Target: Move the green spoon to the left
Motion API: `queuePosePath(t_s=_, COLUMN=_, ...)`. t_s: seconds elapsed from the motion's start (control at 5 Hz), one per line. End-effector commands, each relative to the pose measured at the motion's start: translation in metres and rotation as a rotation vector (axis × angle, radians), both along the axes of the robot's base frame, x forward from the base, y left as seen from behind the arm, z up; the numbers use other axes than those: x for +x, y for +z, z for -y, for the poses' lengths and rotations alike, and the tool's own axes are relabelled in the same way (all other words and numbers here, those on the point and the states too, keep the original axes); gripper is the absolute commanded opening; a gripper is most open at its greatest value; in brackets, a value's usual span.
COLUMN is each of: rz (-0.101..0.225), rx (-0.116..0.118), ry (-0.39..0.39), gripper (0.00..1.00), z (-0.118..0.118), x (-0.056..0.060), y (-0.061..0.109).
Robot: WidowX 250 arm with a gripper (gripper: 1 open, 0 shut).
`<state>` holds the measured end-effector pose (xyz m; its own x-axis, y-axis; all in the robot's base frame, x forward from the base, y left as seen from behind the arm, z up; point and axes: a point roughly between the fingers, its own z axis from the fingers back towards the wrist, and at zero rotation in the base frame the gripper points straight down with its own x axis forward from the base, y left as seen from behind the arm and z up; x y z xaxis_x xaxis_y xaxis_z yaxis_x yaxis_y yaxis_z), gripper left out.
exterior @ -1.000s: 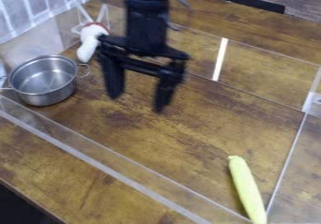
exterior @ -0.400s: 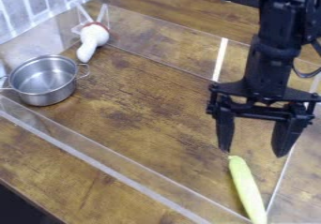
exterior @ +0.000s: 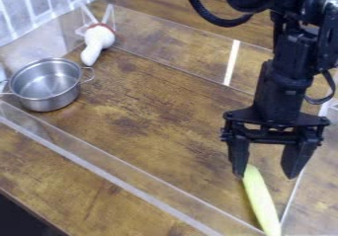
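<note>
Since a second ago the black gripper (exterior: 272, 158) has crossed from the upper middle of the frame, near the pot, to the lower right, and it now hangs lower than it did a moment earlier. Its two fingers (exterior: 239, 157) point straight down and stand spread wide apart, with nothing between them. The green spoon (exterior: 260, 200) lies flat on the wooden table (exterior: 145, 121) in the lower right corner, its yellow-green handle running down toward the bottom edge (the metal bowl cannot be made out here). The spoon's upper end sits just below the gap between the fingertips; whether anything touches it cannot be told. A round steel pot (exterior: 46, 83) stands at the left edge, well apart from the spoon, and a white utensil with red marks (exterior: 93, 43) lies above it in the upper left. A clear plastic wall (exterior: 119, 181) borders the work area.
</note>
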<state>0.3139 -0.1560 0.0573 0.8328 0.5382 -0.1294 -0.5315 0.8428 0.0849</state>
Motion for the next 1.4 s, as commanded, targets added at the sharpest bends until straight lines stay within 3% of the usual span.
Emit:
queuePosePath(t_s=0.0, rz=0.015, rx=0.012, ry=0.002, gripper=1.00, z=-0.005, x=-0.001, y=0.003)
queuePosePath(t_s=0.4, rz=-0.002, rx=0.057, ry=0.121, gripper=1.00, z=0.001, x=-0.001, y=-0.016)
queuePosePath(t_s=1.0, rz=-0.006, rx=0.118, ry=0.123, gripper=1.00, z=0.001, x=0.006, y=-0.013)
queuePosePath(t_s=1.2, rz=-0.010, rx=0.135, ry=0.132, gripper=1.00, z=0.005, x=0.018, y=-0.016)
